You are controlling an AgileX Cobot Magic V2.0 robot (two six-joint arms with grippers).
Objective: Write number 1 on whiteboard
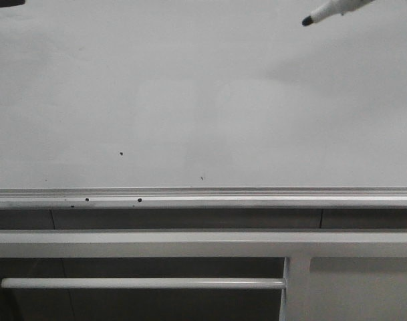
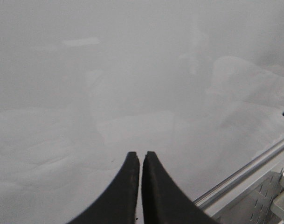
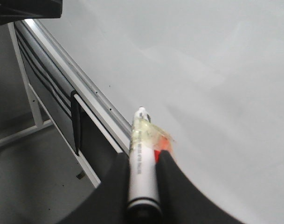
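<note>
My right pincer (image 3: pixel 144 161) clamps the marker (image 3: pixel 142 163), tip near the whiteboard's (image 1: pixel 190 100) top right corner, no 1 drawn yet; my left pincer (image 2: pixel 140 161) sits closed, empty.

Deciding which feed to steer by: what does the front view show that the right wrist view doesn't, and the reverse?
Front only: the marker's black tip poised near the board's upper right, and black specks lower down. Right wrist only: the right tool shut on the marker, whose tip is not clearly visible there. Both: the whiteboard with no stroke on it, and its silver rail.
</note>
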